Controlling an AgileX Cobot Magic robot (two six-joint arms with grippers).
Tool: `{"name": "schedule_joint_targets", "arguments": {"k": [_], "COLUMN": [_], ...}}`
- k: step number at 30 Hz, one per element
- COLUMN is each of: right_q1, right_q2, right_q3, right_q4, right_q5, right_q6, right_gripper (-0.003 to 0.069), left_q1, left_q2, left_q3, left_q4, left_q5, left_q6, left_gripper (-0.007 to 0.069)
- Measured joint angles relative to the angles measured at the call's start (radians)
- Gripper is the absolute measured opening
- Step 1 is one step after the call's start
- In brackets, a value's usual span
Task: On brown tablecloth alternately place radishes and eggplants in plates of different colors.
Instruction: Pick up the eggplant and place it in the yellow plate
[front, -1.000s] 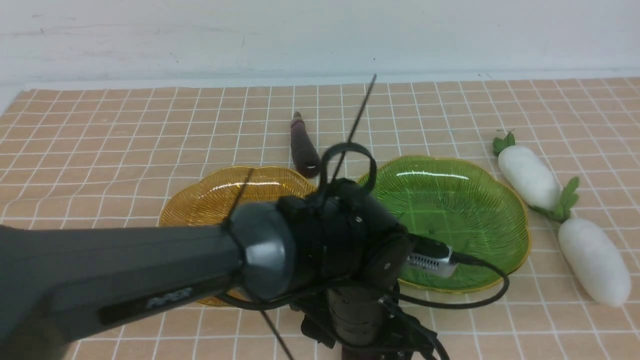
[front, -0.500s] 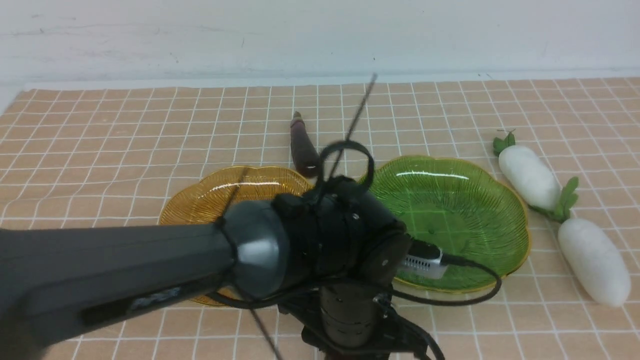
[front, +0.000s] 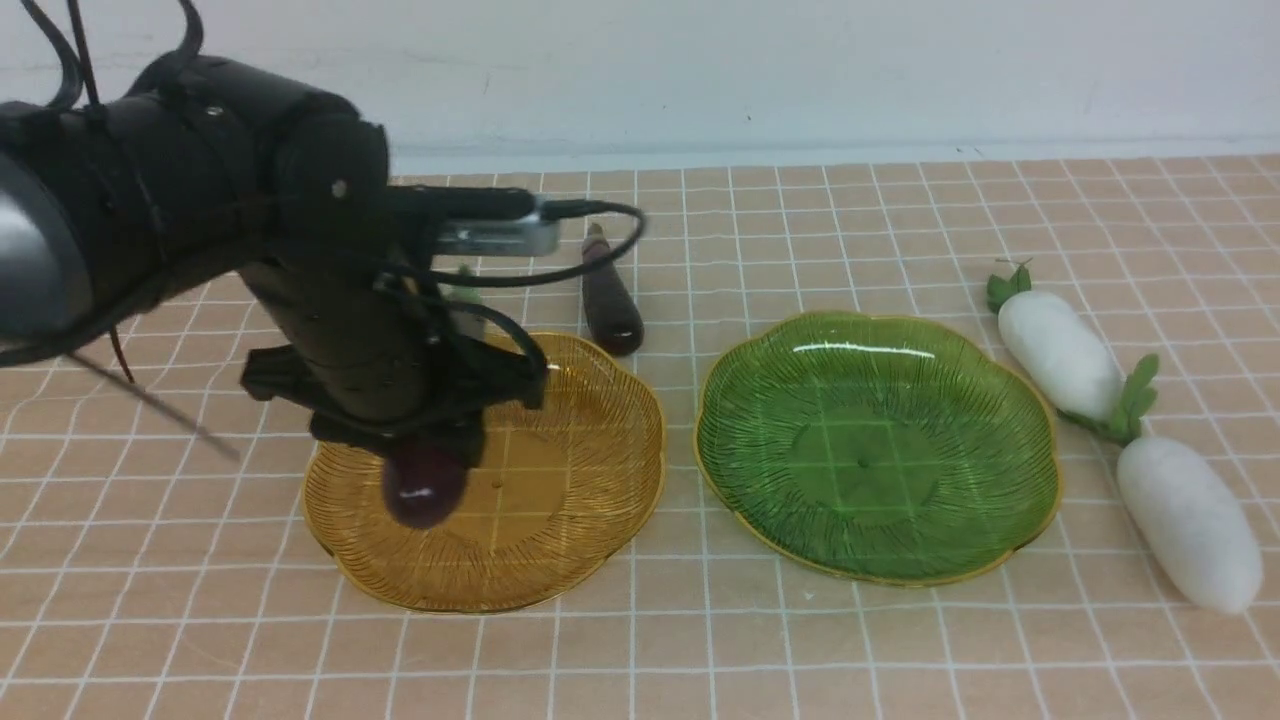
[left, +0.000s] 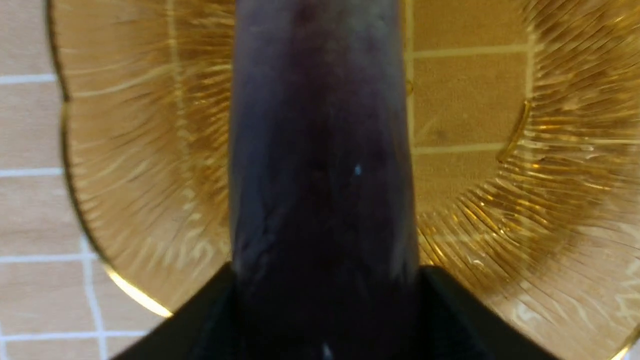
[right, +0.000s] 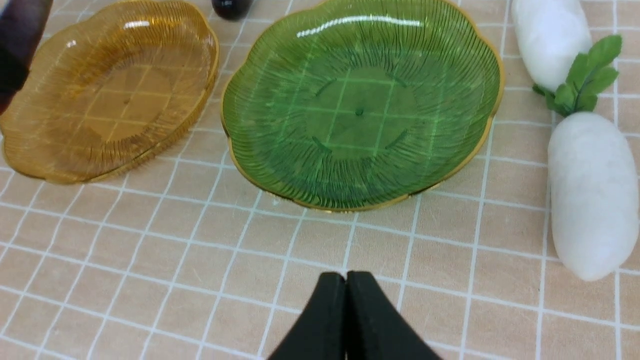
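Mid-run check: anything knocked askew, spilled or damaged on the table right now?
Nothing stands out. The left gripper holds one eggplant over the amber plate; the other eggplant lies on the cloth behind that plate. The green plate is empty and flat, and both radishes lie intact beside it.

Green plate (right: 360, 105) beside amber plate (right: 110, 95)

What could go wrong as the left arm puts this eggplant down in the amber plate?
1. The held eggplant hangs over the left half of the amber plate, not its middle. Released there, its round body may roll toward the rim.
2. The other eggplant lies just behind the plate's far rim. The left gripper could nudge it when it pulls back.
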Motion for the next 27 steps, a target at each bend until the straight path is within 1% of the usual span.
{"name": "schedule_joint_targets", "arguments": {"k": [3,4,8,11,14,19,23,25,27], "right_q1": [0.0,0.0,0.0,0.0,0.0,0.0,0.0,0.0,0.0], "right_q2": [0.0,0.0,0.0,0.0,0.0,0.0,0.0,0.0,0.0], "right_q3": [0.0,0.0,0.0,0.0,0.0,0.0,0.0,0.0,0.0], "right_q4": [0.0,0.0,0.0,0.0,0.0,0.0,0.0,0.0,0.0], "right_q5": [0.002,0.002,0.002,0.002,0.002,-0.009,-0.012,-0.012,-0.01], "right_q6": [0.0,0.0,0.0,0.0,0.0,-0.007,-0.008,-0.01,-0.01], "right_gripper": [-0.0011,-0.0011,-0.0011,-0.0011,-0.0011,-0.0011,-0.0011,-0.0011,-0.0011], "left_q1": [0.0,0.0,0.0,0.0,0.0,0.0,0.0,0.0,0.0], "left_q2": [0.014,0.016,0.019,0.023,0.045,0.128,0.266,0.356,0.444], "left_q3": [0.0,0.0,-0.029,-0.096,-0.191,-0.384,-0.618,-0.722,-0.826], "left_q4": [-0.005,-0.006,-0.006,-0.006,-0.013,-0.03,-0.031,-0.031,-0.031], "left_q5": [0.0,0.0,0.001,-0.003,-0.028,-0.048,-0.05,-0.049,-0.049], "left_q6": [0.0,0.0,0.0,0.0,0.0,0.0,0.0,0.0,0.0], "left_gripper": [0.0441,0.0477,0.058,0.0608,0.0597,0.0512,0.0433,0.0416,0.0417]}}
